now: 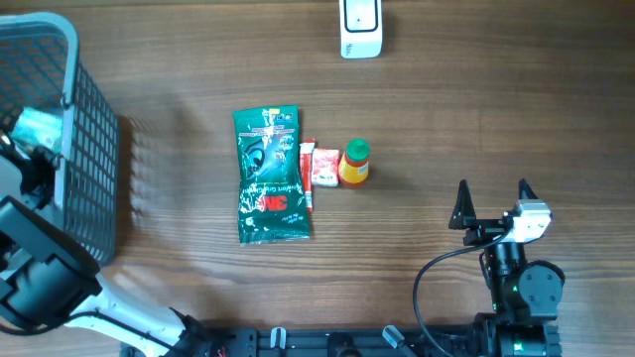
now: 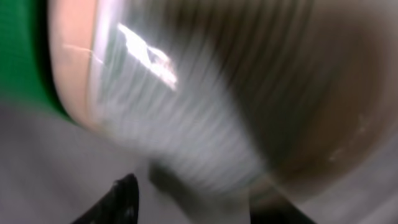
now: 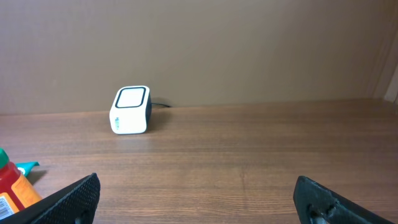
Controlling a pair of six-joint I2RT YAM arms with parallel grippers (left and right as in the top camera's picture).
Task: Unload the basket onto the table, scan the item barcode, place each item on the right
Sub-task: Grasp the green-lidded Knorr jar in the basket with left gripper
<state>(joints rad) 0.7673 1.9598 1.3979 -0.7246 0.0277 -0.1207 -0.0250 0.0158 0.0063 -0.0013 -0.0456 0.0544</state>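
My left arm reaches into the wire basket [image 1: 94,149] at the far left, where a pale silvery item [image 1: 38,124] shows at its tip. In the left wrist view this item [image 2: 186,112] fills the blurred frame: ribbed silver-white, with green and tan at its left. The left gripper [image 2: 199,208] straddles the item's lower part, jaws apart, with a thin gap beside the left finger [image 2: 124,199]. The white scanner [image 1: 360,28] stands at the table's far edge, also seen in the right wrist view [image 3: 130,110]. My right gripper [image 1: 493,193] hovers open and empty [image 3: 196,186] at the front right.
A green 3M pouch [image 1: 270,176], a small red-and-white packet [image 1: 322,166] and a yellow bottle with a green cap [image 1: 354,164] lie mid-table. The bottle's edge [image 3: 12,186] shows at the right wrist view's lower left. A wall rises behind the scanner.
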